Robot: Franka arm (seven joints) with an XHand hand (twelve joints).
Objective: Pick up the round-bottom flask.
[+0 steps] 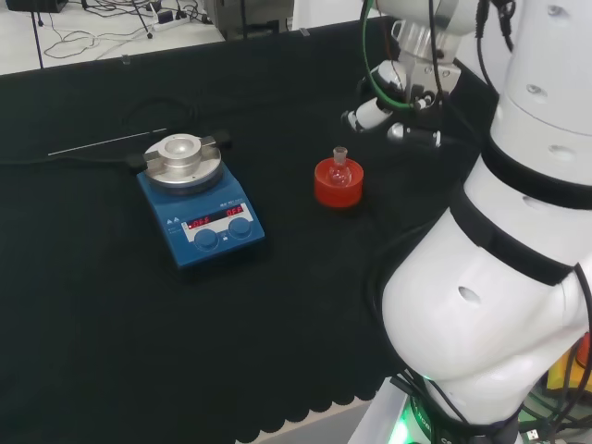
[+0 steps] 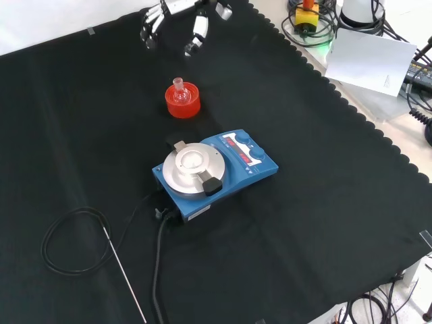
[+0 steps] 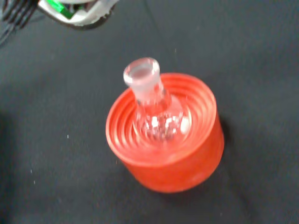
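- Table (image 1: 111, 351): covered in black cloth with a scalloped hem, visible along the bottom edge of the head view and the right side of the front view.
- Round-bottom flask (image 1: 340, 169): small, clear glass, seated upright in a red ribbed stand (image 1: 339, 190), centre-right of the head view, upper-centre of the front view (image 2: 179, 94). Wrist view has the neck (image 3: 142, 79) up and slightly tilted, with the bulb in the stand's ribbed recess.
- Robot hand (image 2: 169, 23): at the top of the front view, above the flask and clear of it. Fingers relaxed and spread, pointing down, holding nothing. In the head view it sits upper right (image 1: 393, 111), beyond the stand.
- Blue hotplate stirrer (image 1: 203, 208): left-centre of the head view, round metal top plate (image 1: 183, 159), two knobs, red display. Centre of the front view, below the stand, well apart from it.
- Black cable (image 2: 74, 236): runs from the stirrer and loops at the lower left of the front view; a thin metal rod probe (image 2: 125, 273) lies beside it.
- Room: pale floor with loose cables at the top of the head view; white paper sheet (image 2: 368, 61) and more cables off the cloth at the upper right of the front view.
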